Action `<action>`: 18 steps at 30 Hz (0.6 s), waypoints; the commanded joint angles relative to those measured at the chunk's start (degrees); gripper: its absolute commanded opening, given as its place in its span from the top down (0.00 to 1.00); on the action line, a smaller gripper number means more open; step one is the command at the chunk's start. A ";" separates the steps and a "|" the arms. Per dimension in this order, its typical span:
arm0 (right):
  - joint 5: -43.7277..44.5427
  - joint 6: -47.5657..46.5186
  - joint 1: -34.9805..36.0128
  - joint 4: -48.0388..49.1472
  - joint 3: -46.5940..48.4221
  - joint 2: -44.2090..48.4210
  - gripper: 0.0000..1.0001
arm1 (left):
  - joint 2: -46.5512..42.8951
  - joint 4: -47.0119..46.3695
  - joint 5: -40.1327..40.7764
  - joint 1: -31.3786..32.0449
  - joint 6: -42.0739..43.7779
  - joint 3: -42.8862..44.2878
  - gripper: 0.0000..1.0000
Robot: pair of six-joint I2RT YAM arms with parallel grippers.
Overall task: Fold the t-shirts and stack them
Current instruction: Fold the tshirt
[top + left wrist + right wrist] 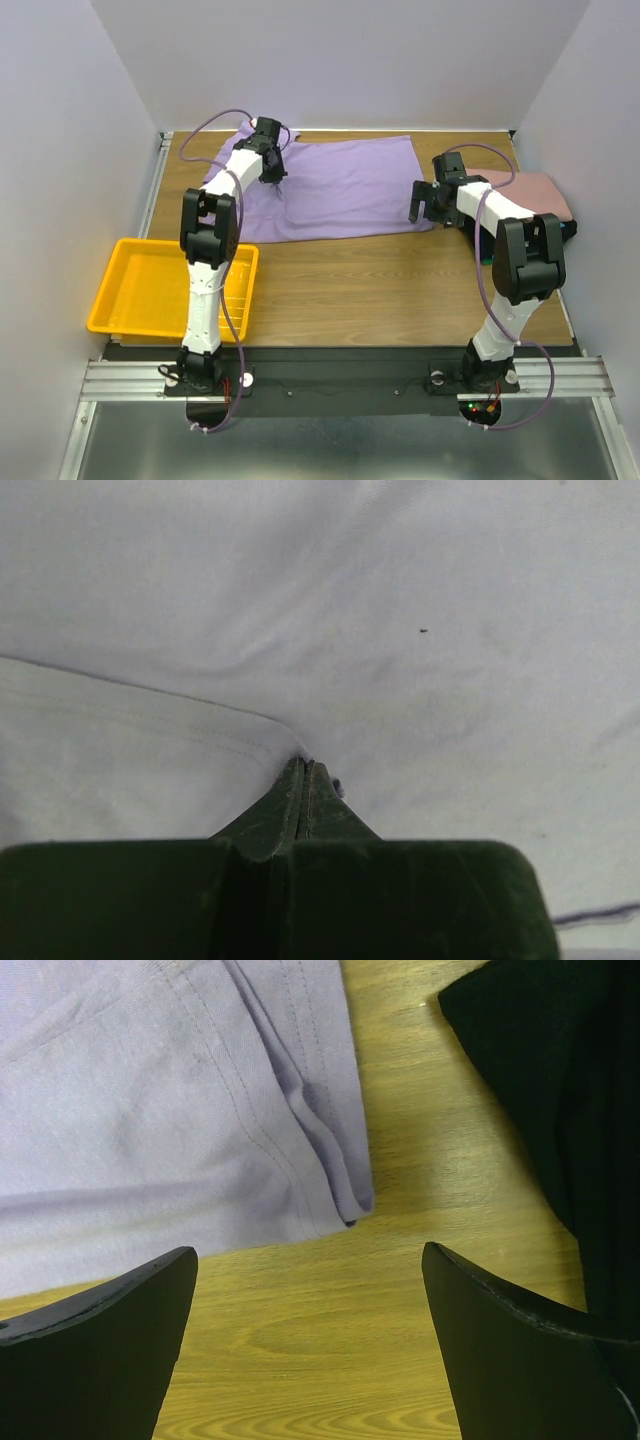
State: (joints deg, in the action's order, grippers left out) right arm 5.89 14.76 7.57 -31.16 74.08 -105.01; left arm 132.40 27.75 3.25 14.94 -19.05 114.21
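While the left gripper pinches shut on the lavender t-shirt near its left end, the right gripper hangs wide open, empty, just off that shirt's near-right corner; shirt's long axis runs left-right across the tabletop.

Lavender t-shirt: plain pale purple, no print, tonal double-stitch lines at hem; far half of the table. Pink t-shirt: dusty pink, plain, right edge. Black t-shirt: solid black. Tray: bright yellow, near-left corner. Tabletop: mid-brown wood grain. Left arm and right arm: white with black joints; cables purple. Left gripper: dark green fingers. Right gripper: black fingers. Walls: off-white.
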 commanded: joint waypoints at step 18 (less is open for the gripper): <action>-4.92 -0.44 0.95 1.71 2.03 4.38 0.00 | -6.17 -4.18 1.67 0.71 -1.17 2.25 0.02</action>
State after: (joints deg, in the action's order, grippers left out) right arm 3.33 14.79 7.60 -31.16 74.08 -104.66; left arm 135.22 25.43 4.03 15.40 -20.91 116.27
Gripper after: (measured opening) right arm 0.998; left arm 0.985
